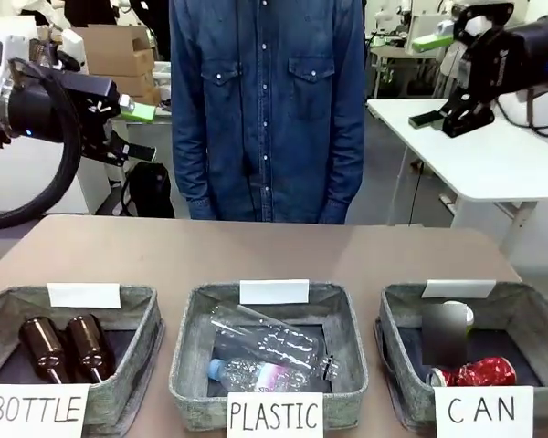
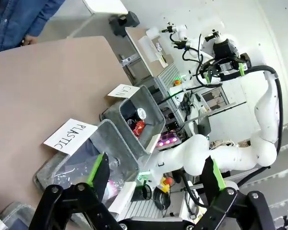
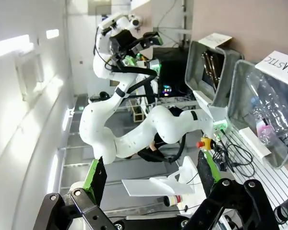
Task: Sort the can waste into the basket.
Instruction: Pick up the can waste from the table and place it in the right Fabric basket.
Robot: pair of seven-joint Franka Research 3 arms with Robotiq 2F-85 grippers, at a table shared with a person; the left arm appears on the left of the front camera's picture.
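The grey basket signed "CAN" [image 1: 537, 308] stands at the table's front right. Inside it a dented shiny red can [image 1: 482, 372] lies on its side, and behind it a dark can [image 1: 446, 333] stands upright. In the left wrist view the same basket [image 2: 152, 101] holds the red can [image 2: 138, 127] and the upright can [image 2: 141, 113]. My left gripper [image 1: 135, 130] hangs open high at the left, nothing between its fingers [image 2: 99, 170]. Well above the basket at the upper right, my right gripper [image 1: 432, 80] is open and empty too, its fingers [image 3: 97, 176] apart.
A "PLASTIC" basket [image 1: 190, 339] with clear bottles sits front centre, and a "BOTTLE" basket [image 1: 144, 310] with two brown bottles front left. A person in a denim shirt [image 1: 265, 109] stands at the far side. A white table [image 1: 493, 155] stands beyond at the right.
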